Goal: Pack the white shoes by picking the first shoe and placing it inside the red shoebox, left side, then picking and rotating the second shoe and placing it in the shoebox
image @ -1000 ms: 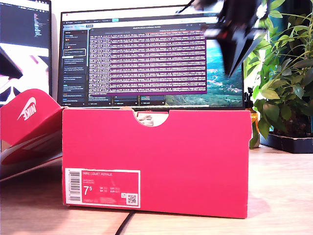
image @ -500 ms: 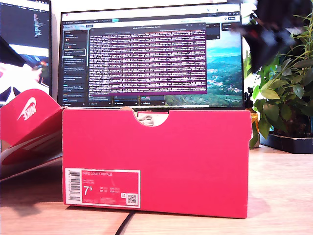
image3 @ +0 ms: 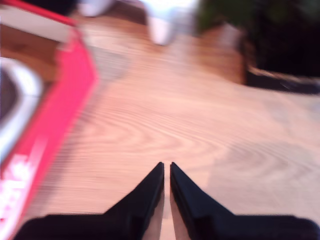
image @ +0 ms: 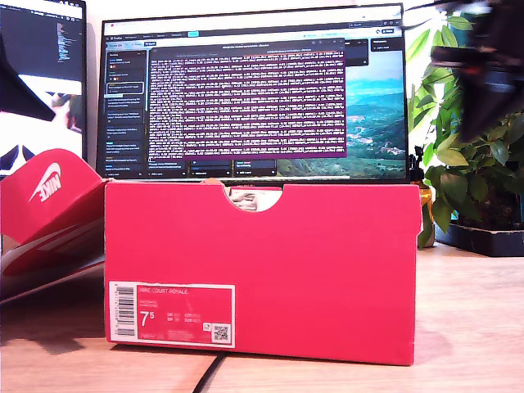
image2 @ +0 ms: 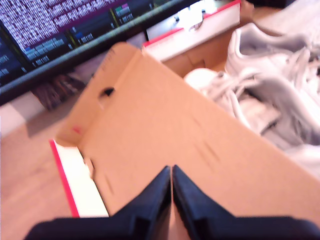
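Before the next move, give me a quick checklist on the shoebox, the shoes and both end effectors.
1. White shoes inside the red shoebox: ok, the first wrist view shows them in the box.
2. Both shoes lying flat side by side: cannot tell, that view is blurred.
3. My first end effector empty: ok, jaws together, holding nothing, above the brown cardboard flap.
4. My second end effector empty: ok, jaws together over the bare wooden table, beside the box.
5. Lid off the box: ok, it lies at the exterior view's left.
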Available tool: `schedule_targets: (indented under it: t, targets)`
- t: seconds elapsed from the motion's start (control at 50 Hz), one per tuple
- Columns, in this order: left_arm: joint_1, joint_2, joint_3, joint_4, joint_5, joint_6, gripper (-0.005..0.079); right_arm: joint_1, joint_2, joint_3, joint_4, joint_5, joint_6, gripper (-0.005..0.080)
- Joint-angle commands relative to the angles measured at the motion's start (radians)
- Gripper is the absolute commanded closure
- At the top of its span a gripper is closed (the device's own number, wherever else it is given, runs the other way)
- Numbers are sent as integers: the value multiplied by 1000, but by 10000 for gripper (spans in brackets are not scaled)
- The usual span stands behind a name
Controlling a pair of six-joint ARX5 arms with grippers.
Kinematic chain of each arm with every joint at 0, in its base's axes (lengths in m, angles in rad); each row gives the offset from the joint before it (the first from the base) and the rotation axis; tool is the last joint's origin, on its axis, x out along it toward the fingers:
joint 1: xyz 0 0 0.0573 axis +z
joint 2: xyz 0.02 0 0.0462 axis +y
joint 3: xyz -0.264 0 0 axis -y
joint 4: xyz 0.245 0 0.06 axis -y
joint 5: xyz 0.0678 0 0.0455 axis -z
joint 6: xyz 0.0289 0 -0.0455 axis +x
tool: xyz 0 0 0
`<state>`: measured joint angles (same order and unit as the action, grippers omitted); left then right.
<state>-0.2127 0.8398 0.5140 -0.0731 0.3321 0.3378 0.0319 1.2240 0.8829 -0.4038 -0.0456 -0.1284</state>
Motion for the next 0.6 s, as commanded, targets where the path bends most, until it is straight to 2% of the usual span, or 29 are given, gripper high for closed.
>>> schedule_targets:
  t: [0.0,0.18,0.34,0.46,0.58]
  targets:
    - [26,0,-12,31,2,-16,755,-10,-39,-55,41,-5,-1,765]
    - [121,0,-26,45,7,-50,756,-41,-112,-170,156,-14,2,765]
    - [202,-3,-37,51,82,-82,756,-41,-139,-232,235,-60,6,765]
    - [219,-5,-48,56,101,-117,756,-41,-143,-264,273,-59,15,765]
    - [219,-13,-85,121,63,-205,756,-42,-148,-300,317,-48,46,765]
